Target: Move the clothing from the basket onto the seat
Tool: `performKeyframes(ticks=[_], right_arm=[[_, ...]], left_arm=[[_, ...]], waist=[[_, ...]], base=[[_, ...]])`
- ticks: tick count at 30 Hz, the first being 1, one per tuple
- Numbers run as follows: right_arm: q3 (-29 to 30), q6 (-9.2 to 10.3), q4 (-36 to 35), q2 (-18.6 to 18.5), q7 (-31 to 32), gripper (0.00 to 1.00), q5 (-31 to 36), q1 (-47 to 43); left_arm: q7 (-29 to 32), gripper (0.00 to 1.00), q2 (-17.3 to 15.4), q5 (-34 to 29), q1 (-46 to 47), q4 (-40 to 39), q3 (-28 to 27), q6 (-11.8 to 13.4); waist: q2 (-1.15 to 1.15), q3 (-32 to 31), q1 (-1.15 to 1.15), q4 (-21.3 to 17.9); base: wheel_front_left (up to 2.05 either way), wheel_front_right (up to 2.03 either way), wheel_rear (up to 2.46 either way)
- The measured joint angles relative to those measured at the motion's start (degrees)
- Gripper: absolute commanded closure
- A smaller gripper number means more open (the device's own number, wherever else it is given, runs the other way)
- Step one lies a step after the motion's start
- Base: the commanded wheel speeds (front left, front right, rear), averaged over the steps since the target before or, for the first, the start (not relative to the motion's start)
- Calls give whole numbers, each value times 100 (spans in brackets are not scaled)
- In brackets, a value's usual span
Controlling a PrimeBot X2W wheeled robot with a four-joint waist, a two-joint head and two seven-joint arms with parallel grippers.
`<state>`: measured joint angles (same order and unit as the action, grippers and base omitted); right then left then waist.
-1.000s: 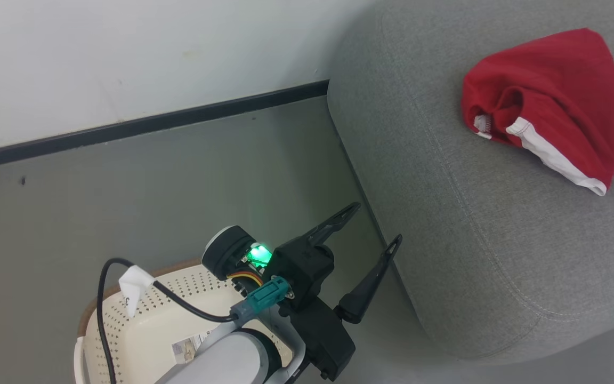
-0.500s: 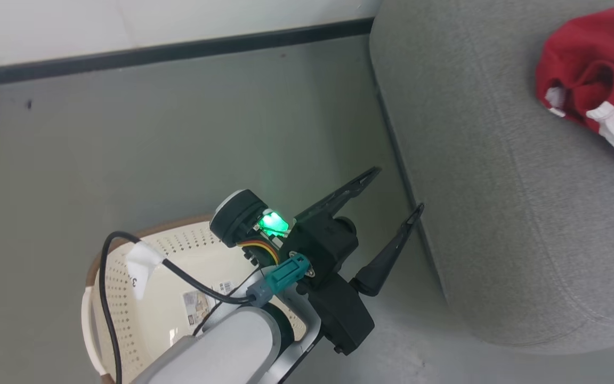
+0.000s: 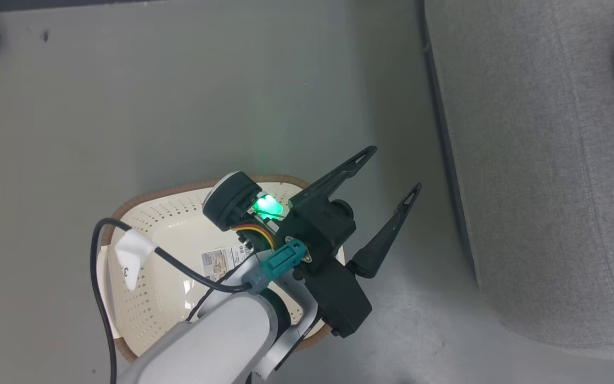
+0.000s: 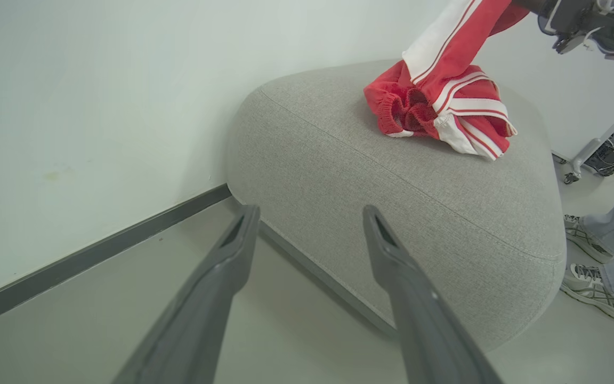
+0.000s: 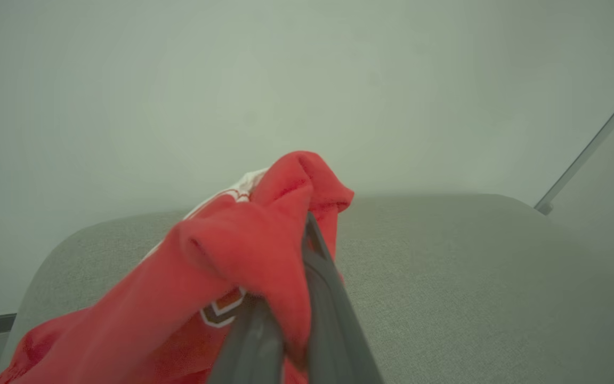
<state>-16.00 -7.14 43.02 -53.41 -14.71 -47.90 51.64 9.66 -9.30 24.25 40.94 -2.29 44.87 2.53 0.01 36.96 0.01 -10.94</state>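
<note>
The cream basket (image 3: 147, 224) with its brown rim stands on the floor at the lower left; the part of its inside that shows holds just a paper label. My left gripper (image 3: 394, 169) hangs open and empty over the basket's right rim, fingers pointing at the grey seat (image 3: 541, 160). In the left wrist view, red-and-white clothing (image 4: 440, 109) lies bunched on the seat (image 4: 392, 192) beyond the left gripper (image 4: 309, 210). One garment rises from that heap to the frame's top. My right gripper (image 5: 308, 224) is shut on red clothing (image 5: 243, 250) above the seat (image 5: 472, 266).
A white wall with a dark baseboard (image 4: 99, 256) runs behind the seat. A person's feet in sneakers (image 4: 587, 256) stand on the floor at the seat's far side, near a wheeled stand (image 4: 600, 154). Bare grey floor (image 3: 179, 106) surrounds the basket.
The head camera has swung down and left: more of the basket shows, the wall has left the frame, and the clothing has slid to the right edge. Both grippers keep their states.
</note>
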Motion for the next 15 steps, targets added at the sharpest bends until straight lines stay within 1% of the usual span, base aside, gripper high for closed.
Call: performKeyframes(ticks=[5,9,15], right_arm=[[-347,0,436,54,0,100,1,-136],[-537,0,765,193,14,100,-1,-233],[-722,0,1053,282,247,100,-64,-237]], left_arm=[[-20,0,-3,0,2,36,0,0],[-43,0,2,0,8,71,0,-2],[-97,0,-10,0,10,169,-8,-4]], waist=[[0,78,-1,34],[0,95,0,31],[0,77,-1,35]], base=[[0,0,0],[0,0,0],[0,0,0]])
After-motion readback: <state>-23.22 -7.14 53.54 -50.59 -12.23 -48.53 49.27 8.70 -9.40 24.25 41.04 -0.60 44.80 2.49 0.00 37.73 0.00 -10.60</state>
